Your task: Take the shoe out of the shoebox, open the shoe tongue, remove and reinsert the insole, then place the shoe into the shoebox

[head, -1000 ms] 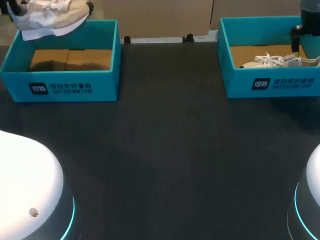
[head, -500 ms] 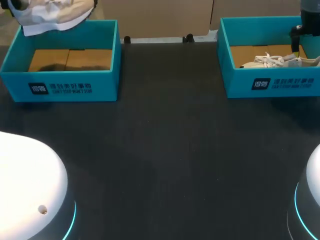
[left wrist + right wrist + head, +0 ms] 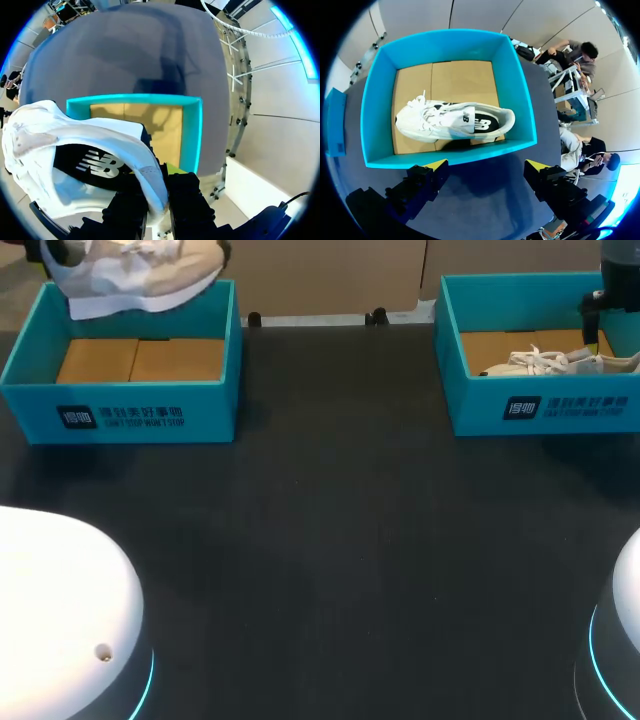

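**Shoe held over the left box, other shoe lying in the right box**

The left gripper (image 3: 159,200) pinches the shoe (image 3: 135,275) by the edge of its opening. One finger is inside the shoe and one outside, pressed against the fabric. The shoe hangs in the air, sole down, above the far wall of the left box (image 3: 120,415), and touches neither the box nor the table (image 3: 340,540). The brown cardboard floor of the left box shows below it.

The right gripper (image 3: 486,167) hovers above the right box (image 3: 540,405) with its fingers spread wide and nothing between them. The other shoe (image 3: 450,121), which is white, lies sole down on that box's cardboard floor, apart from the fingers.

The two blue boxes stand well apart at the far corners of the dark table.
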Motion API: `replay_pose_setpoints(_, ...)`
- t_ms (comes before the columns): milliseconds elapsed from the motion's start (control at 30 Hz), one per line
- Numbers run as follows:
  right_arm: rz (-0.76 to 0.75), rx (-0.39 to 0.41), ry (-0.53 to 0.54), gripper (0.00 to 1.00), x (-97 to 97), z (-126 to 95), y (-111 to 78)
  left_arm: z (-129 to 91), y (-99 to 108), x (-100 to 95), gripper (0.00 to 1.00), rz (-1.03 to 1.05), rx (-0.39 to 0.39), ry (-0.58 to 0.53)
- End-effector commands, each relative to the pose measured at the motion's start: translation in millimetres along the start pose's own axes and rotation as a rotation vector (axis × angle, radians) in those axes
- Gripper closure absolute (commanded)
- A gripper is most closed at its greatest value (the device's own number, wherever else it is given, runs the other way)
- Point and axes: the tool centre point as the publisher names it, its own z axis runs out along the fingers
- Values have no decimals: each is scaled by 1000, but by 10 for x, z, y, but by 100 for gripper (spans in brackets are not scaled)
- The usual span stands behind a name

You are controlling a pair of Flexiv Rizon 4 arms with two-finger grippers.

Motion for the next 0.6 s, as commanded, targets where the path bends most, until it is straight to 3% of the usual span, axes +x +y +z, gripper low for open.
replay_pose_setpoints(33, 1, -2, 0, 0, 0, -1, -8, -121, -201, -161, 100, -4, -41, 29)
replay_pose_setpoints(600, 1, -2, 0, 0, 0, -1, -8, -359, -690, -717, 100, 31, -32, 68)
